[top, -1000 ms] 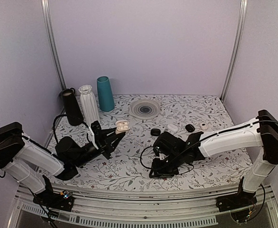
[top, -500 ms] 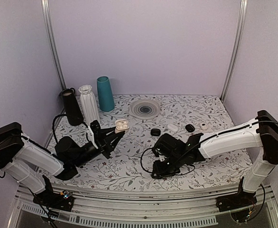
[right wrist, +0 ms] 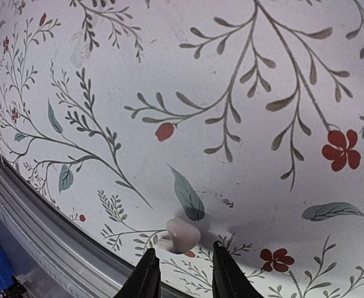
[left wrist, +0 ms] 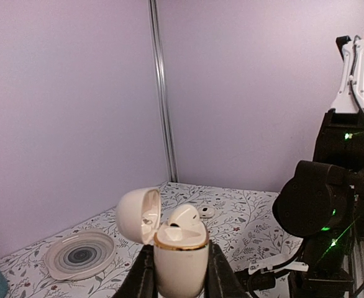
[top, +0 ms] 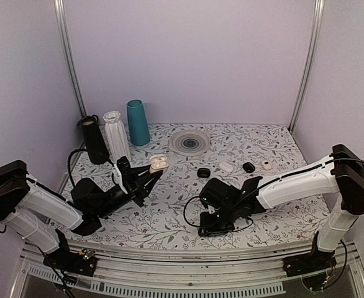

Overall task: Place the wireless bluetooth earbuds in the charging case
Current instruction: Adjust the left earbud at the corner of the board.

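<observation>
Lavender walls closed in the floral-print table point(top: 281, 139), where little had changed over the past second. The right gripper point(right wrist: 183, 273) had edged slightly nearer the front rail and sat lower over the cloth. The left gripper point(left wrist: 181, 276) had stayed in place with its load. That left gripper was clamped on the lower half of the charging case point(left wrist: 181, 254), one finger point(left wrist: 138, 279) pressed to each side. It held the case upright above the table's left part. The lid was hinged back to the left, and one white earbud point(left wrist: 183, 217) sat in the body with its rounded head poking above the gold rim. The right gripper's fingers stood a little apart with nothing between them. A second earbud point(right wrist: 182, 234) lay on the cloth just beyond their tips, close to the table's near edge, and whether they touched it could not be told. From above, the right wrist hid that earbud completely. A black vase point(top: 94, 139), a ribbed white vase point(top: 116, 133) and a teal vase point(top: 137, 122) stood in a row at the back left. A grey ringed plate point(top: 189, 141) lay to their right. Four small things lay apart from one another in mid-table: a black piece point(top: 204, 172), a white piece point(top: 226, 167), another black piece point(top: 248, 167) and a tiny white ring-shaped item point(top: 267, 165). None of them lay between the two grippers.
</observation>
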`<state>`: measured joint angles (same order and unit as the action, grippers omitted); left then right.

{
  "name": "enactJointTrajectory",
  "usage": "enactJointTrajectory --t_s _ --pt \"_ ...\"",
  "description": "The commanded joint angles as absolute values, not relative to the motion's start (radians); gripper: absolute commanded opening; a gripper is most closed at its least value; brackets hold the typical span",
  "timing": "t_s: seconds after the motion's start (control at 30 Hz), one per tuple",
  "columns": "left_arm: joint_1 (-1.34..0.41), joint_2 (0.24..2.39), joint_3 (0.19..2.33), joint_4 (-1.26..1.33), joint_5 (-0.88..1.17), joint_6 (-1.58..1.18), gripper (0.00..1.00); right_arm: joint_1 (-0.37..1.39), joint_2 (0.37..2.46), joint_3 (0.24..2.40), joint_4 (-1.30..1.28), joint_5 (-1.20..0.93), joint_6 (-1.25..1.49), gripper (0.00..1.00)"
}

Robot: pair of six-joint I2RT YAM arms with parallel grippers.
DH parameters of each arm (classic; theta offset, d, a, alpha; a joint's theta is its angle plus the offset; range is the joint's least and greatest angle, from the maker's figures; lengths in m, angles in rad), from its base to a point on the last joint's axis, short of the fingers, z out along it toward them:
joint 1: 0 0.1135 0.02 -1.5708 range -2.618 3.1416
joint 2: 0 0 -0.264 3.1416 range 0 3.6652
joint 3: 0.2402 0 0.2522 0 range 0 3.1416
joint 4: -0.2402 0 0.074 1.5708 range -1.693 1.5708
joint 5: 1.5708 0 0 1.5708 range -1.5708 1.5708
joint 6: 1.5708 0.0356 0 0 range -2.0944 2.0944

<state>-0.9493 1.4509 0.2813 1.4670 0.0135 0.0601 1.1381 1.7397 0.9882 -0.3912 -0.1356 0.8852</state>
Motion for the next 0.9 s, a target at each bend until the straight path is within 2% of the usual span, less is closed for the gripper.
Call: enactJointTrajectory --t_s 0.0,0.53,0.87 --pt "-0.937 1.440 0.301 1.508 0.007 0.069 0.00 1.142 1.764 0.993 -0.348 -0.157 0.930 0.29" --pt "-0.937 1.447 0.305 1.511 0.007 0.061 0.00 1.154 1.840 1.090 -0.401 -0.146 0.879 0.23" --pt "-0.937 1.443 0.305 1.511 0.006 0.066 0.00 1.182 1.897 1.189 -0.501 -0.095 0.824 0.23"
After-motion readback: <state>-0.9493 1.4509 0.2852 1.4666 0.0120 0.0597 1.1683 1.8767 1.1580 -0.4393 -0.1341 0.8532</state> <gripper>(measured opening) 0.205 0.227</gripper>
